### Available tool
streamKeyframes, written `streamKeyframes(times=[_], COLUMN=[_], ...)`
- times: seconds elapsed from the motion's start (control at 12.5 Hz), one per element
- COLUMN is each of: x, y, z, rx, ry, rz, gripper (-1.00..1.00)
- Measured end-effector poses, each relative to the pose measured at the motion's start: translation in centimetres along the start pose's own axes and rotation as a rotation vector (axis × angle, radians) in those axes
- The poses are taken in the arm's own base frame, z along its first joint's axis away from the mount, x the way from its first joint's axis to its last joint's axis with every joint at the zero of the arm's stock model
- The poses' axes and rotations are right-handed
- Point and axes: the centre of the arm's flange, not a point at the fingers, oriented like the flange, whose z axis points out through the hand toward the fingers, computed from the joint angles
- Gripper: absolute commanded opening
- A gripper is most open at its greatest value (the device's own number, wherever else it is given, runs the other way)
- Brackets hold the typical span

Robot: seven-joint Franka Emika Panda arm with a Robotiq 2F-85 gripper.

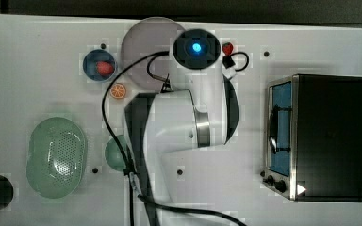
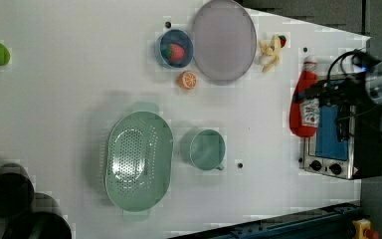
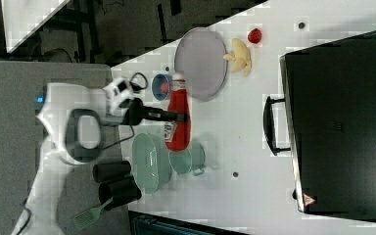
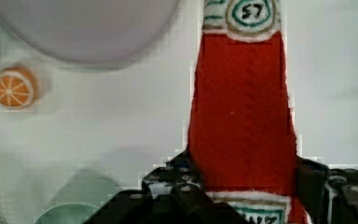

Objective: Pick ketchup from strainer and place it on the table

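Red squeeze bottle: the ketchup [image 4: 242, 107], white cap and white label with dark print, is gripped across its body and held in the air, clear of the surface.
Jaws: the gripper [image 4: 242, 184] has its jaws pinching the ketchup from both sides.
Strainer: the pale green oval plastic strainer [image 2: 138, 160] with perforated bottom lies empty at the left view's lower left, well apart from the ketchup.
Surface: the white table [image 2: 69, 89] carries everything.
Neighbours: a round green cup [image 2: 206, 149] stands just beside the strainer; an orange slice [image 2: 188, 79] lies near a grey round plate [image 2: 224, 40].
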Motion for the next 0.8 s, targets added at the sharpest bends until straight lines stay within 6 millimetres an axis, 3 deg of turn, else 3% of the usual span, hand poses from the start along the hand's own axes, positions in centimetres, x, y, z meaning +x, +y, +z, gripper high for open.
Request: streamKeyframes(times=[0.4,0.56,0.72,0.8], x=[-3.7,-4.3,-4.2,-4.1], y=[2.3,2.3,2.0,1.9], z=[11.7,14.8,16.4,16.4], rx=[0.022,0.069,0.113,0.115], ry=[-0.051,-0.063,-0.062,-0.052], rz=[-0.011,-0.011,-0.014,-0.019], gripper=[0.2,0.6,0.99,1.0])
